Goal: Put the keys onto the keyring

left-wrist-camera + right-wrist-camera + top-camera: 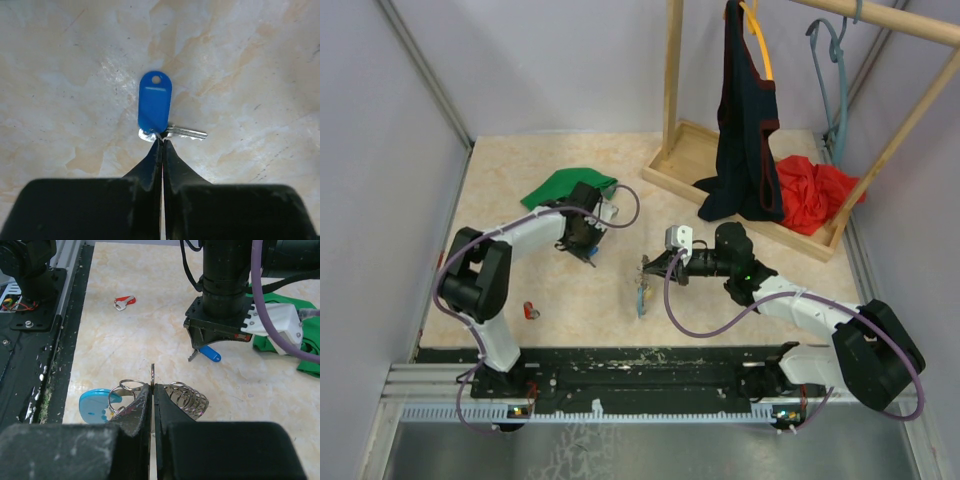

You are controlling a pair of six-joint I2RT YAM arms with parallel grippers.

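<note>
Threading step is seemingly starting — the left gripper (161, 142) is pinching the small blue-headed metal key (155, 105), jaws pressed together on its neck, while the right gripper (152, 386) is clamping the silvery coiled-wire keyring (187, 397) nearby, well above the pale marbled tabletop (250, 60) — next probably needing the key's hole aligned with the ring's free end.

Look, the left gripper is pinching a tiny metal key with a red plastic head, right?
No. The tiny metal key pinched in the left gripper has a blue plastic head, not red; the left wrist view shows it.
</note>
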